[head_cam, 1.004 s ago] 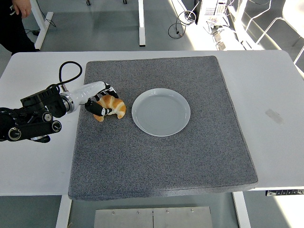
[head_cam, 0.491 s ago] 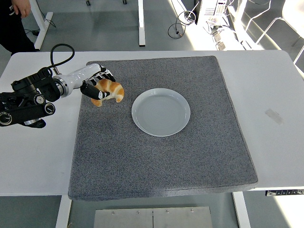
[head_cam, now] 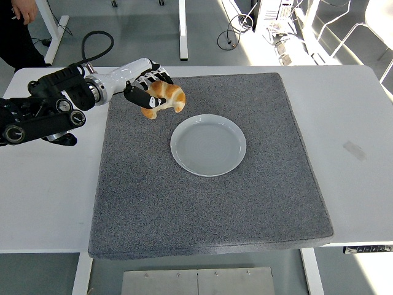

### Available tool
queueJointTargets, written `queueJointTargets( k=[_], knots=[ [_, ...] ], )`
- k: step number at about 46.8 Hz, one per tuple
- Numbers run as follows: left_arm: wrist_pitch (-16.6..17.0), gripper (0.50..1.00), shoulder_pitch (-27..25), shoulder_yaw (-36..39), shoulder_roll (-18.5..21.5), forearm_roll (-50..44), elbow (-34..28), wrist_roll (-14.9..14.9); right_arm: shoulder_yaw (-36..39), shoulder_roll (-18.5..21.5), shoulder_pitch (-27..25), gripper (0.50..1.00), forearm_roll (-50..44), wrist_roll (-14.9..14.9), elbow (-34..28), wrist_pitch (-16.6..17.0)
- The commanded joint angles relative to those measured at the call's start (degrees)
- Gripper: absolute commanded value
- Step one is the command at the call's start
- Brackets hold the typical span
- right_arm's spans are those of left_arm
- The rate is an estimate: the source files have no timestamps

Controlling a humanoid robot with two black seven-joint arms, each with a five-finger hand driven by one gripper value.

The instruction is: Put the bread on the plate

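Note:
A golden-brown croissant [head_cam: 164, 98] hangs in the air above the grey mat, up and to the left of the plate. My left hand [head_cam: 146, 90] is shut on it, black and white fingers wrapped round its left side. The arm reaches in from the left edge. A round white plate [head_cam: 208, 144] lies empty at the middle of the mat, a short gap to the lower right of the bread. My right arm does not appear in the view.
A large grey mat [head_cam: 209, 203] covers most of the white table [head_cam: 350, 123]. A black cable [head_cam: 92, 46] loops up behind my left forearm. A person stands at the top left corner [head_cam: 18, 24], beyond the table.
My left hand has lifted the croissant off the mat and carried it up and to the right, closer to the plate. The plate has not moved.

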Motion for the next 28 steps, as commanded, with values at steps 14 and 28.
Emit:
queueJointTargets(
  k=[14, 28],
  knots=[
    [0.27, 0.590, -0.19, 0.01, -6.83, 0.09, 0.37, 0.11, 0.00, 0.00, 0.06, 1.000, 0.01, 0.00, 0.00, 0.00],
    [0.36, 0.590, 0.34, 0.80, -7.18, 0.53, 0.81, 0.02, 0.00, 0.00, 0.06, 1.000, 0.01, 0.00, 0.00, 0.00]
  ],
)
